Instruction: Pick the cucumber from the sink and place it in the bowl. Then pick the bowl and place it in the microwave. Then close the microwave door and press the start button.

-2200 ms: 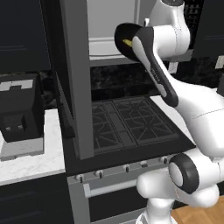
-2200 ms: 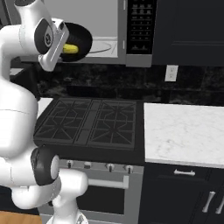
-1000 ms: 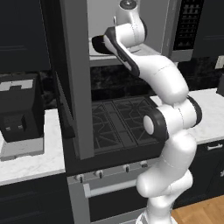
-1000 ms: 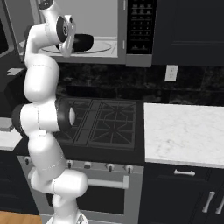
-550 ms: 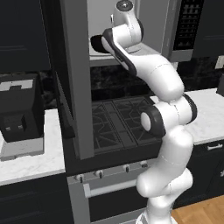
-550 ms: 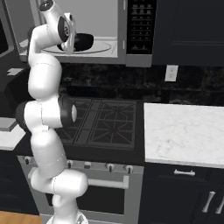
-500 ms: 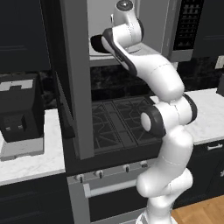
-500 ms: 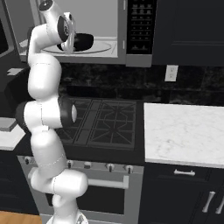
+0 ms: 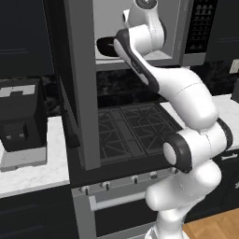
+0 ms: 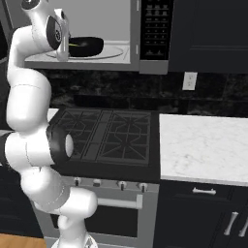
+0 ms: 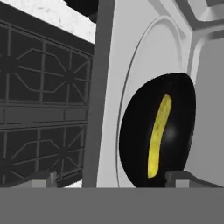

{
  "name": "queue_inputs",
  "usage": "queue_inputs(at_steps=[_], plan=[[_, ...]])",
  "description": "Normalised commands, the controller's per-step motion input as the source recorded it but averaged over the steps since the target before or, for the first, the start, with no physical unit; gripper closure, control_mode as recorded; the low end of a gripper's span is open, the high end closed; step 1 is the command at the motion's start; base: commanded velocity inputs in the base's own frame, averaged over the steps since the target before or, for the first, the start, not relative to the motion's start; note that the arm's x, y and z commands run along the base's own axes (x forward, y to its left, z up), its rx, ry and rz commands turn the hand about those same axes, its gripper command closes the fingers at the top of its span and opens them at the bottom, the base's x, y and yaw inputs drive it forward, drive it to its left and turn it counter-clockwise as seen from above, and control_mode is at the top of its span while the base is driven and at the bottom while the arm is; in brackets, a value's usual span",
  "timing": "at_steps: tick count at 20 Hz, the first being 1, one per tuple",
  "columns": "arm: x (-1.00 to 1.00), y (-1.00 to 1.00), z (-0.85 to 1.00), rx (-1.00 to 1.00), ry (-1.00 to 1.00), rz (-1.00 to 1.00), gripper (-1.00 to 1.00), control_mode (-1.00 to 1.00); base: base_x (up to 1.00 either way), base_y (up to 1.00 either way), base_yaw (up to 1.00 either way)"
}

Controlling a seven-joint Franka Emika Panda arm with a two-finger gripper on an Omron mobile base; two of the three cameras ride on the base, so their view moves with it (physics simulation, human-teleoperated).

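Observation:
The glossy black bowl [image 10: 89,46] sits on the round turntable [image 10: 114,52] inside the microwave [image 10: 97,34], with the yellow-green cucumber [image 11: 158,135] lying in it. My gripper [image 10: 62,48] hovers at the cavity's mouth, just in front of the bowl [image 11: 157,131], open wide with nothing between its fingers. The bowl [image 9: 105,45] also peeks out left of my forearm. The microwave door [image 9: 84,93] stands swung open, its grey frame edge-on at the left. The black keypad strip [image 10: 154,29] is on the right. The sink is out of view.
Below the microwave is a black gas stove [image 10: 111,135] over an oven with a silver bar handle [image 10: 121,203]. A white marble counter [image 10: 203,145] lies to the right, and a black coffee machine [image 9: 21,121] stands on the counter to the left.
The arm carried the bowl with the cucumber into the microwave and set it on the turntable. Over the last second the jaws opened and let go of the bowl.

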Motion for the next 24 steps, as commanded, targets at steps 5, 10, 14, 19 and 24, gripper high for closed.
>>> queue_inputs(at_steps=[5, 10, 14, 19, 24], plan=[[-1.00, 0.00, -0.70, 0.00, -0.08, 0.15, -1.00, -1.00, 0.00, 0.00, 0.00], [-1.00, 0.27, -0.76, -0.01, -0.03, 0.15, -1.00, -1.00, 0.00, 0.00, 0.00], [-1.00, 0.46, -0.87, -0.05, -0.03, 0.11, -1.00, -1.00, 0.00, 0.00, 0.00], [-1.00, 0.63, -0.87, -0.09, 0.00, 0.06, -1.00, -1.00, 0.00, 0.00, 0.00], [-1.00, 0.20, -0.28, -0.02, -0.04, 0.02, -1.00, -1.00, 0.00, 0.00, 0.00]])
